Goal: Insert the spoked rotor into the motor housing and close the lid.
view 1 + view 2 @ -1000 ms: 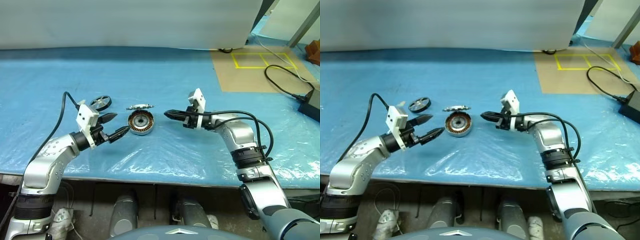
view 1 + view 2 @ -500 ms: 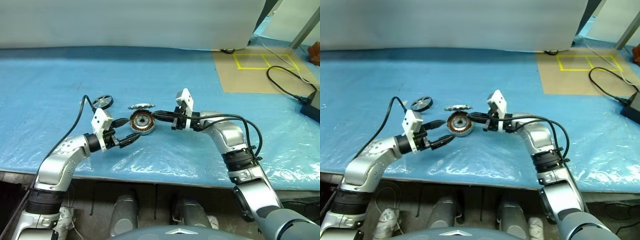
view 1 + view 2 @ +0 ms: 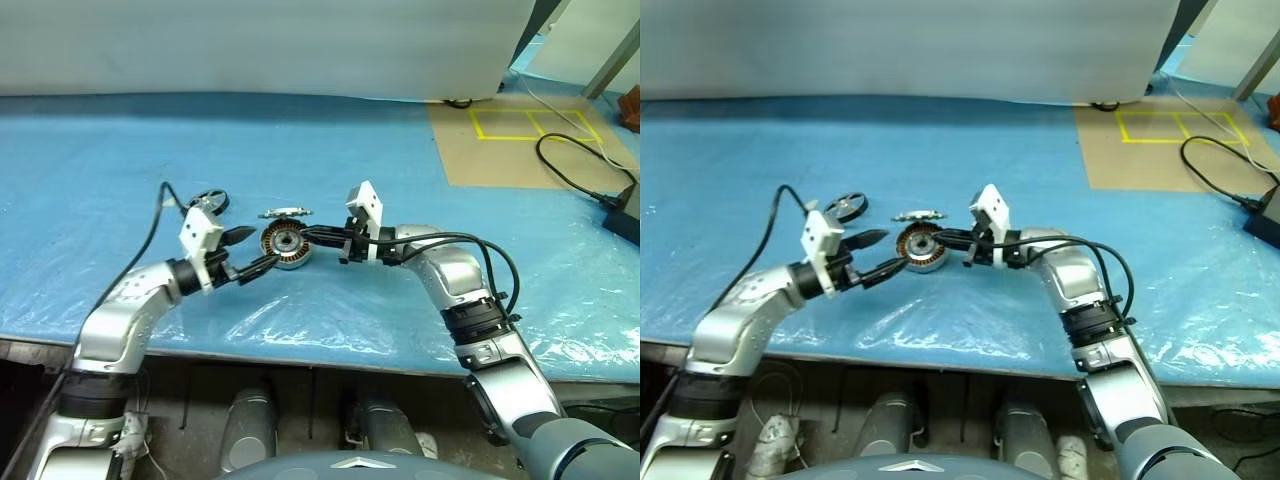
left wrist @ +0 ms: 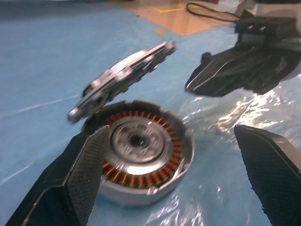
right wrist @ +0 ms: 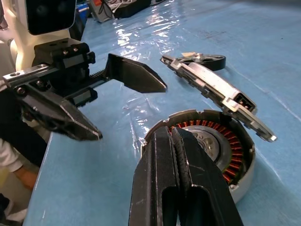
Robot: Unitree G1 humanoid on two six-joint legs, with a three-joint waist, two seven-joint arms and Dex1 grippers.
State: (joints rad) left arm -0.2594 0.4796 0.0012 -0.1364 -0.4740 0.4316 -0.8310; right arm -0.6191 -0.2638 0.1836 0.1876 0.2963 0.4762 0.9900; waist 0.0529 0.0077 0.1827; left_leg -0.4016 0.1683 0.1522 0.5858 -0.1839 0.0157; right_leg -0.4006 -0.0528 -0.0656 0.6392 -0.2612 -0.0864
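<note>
The motor housing [image 3: 283,246], a squat silver cylinder with copper windings, sits uncovered on the blue sheet. The silver lid [image 3: 283,212] leans tilted just behind its far edge. The spoked rotor [image 3: 207,202] lies flat on the sheet, further left and back. My left gripper [image 3: 257,250] is open at the housing's left side, one finger [image 4: 82,172] close to the wall, nothing between the fingers. My right gripper [image 3: 306,236] is shut and empty, its tip at the housing's right rim; whether it touches is unclear. In the right wrist view the shut fingers [image 5: 169,155] overlap the housing [image 5: 214,141].
A tan board [image 3: 510,140] with a yellow taped square lies at the back right. A black cable [image 3: 575,165] runs to a black power brick [image 3: 625,215] at the right edge. The table's front edge [image 3: 300,350] runs below both arms.
Both grippers have closed in on the housing, the left from the left and the right from the right. The housing, lid and rotor stayed where they were.
</note>
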